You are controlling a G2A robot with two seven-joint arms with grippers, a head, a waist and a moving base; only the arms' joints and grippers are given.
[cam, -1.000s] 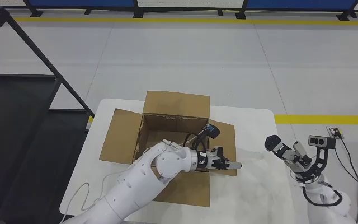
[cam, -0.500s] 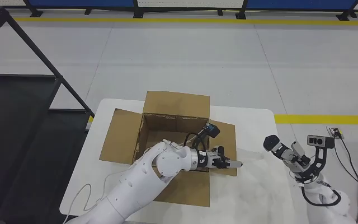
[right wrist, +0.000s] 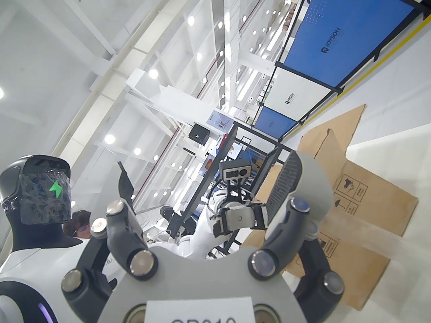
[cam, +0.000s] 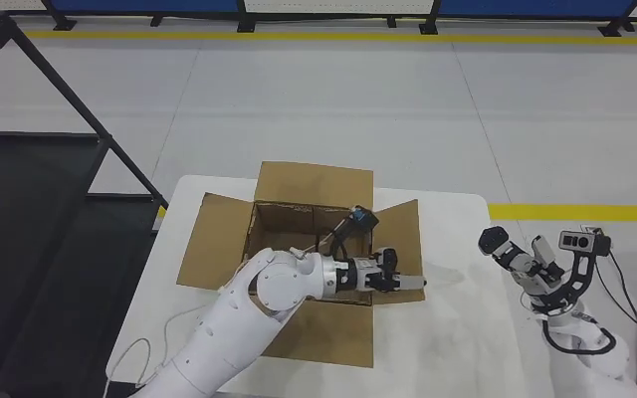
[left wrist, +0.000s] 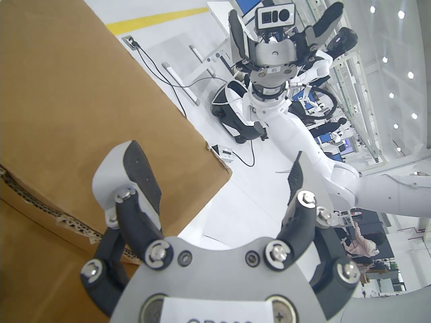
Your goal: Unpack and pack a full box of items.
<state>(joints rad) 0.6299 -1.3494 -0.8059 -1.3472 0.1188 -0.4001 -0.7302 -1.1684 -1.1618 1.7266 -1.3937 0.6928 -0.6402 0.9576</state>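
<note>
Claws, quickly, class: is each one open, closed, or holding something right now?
Left claw: open, holding nothing.
Right claw: open, holding nothing.

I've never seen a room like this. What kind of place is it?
Probably a factory hall or robot lab: yellow floor lines, blue partition panels, a high ceiling with rows of lights.

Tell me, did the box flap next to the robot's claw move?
Yes. The flap swung up; its outer corner now sits nearer the table's far edge.
</note>
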